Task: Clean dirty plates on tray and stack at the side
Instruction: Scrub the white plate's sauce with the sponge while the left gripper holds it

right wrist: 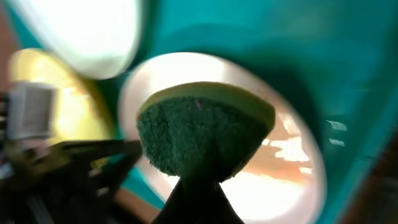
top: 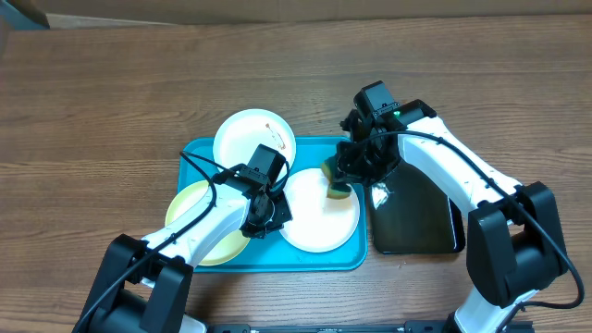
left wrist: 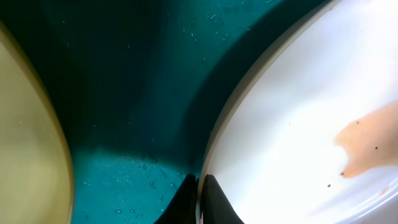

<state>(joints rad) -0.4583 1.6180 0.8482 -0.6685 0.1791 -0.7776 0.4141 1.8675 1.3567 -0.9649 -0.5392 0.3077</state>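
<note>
The turquoise tray (top: pixel 199 153) holds three plates. A white plate (top: pixel 252 137) lies at its far edge, a pale yellow plate (top: pixel 190 208) at the left and a white plate (top: pixel 319 217) at the right. My left gripper (top: pixel 275 209) is shut on the left rim of the right white plate (left wrist: pixel 298 106), fingertips (left wrist: pixel 200 190) pinching the rim; an orange smear (left wrist: pixel 367 143) shows on the plate. My right gripper (top: pixel 344 178) is shut on a green and yellow sponge (right wrist: pixel 202 134), held over that plate's far right edge (right wrist: pixel 286 186).
A narrow black tray (top: pixel 416 222) lies just right of the turquoise tray, under my right arm. The yellow plate (left wrist: pixel 25 137) lies close to the left of my left gripper. Bare wooden table surrounds both trays.
</note>
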